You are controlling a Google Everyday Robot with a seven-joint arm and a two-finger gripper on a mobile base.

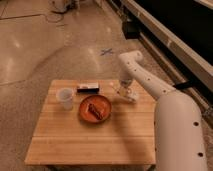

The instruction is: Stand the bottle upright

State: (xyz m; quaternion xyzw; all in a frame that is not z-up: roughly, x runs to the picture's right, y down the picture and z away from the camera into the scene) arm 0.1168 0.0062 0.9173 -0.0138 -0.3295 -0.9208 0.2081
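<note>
the gripper [123, 91] holds the bottle [127, 96], at three o'clock of the orange plate [95, 108]. the bottle looks light, stiff, slippery plastic; best grasped mid-body, below the neck.

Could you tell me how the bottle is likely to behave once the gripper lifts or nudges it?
The bottle looks small, slim and plastic, so probably light and fairly stiff. Its rounded body may roll if nudged. The gripper holds it, beside the orange plate.
</note>
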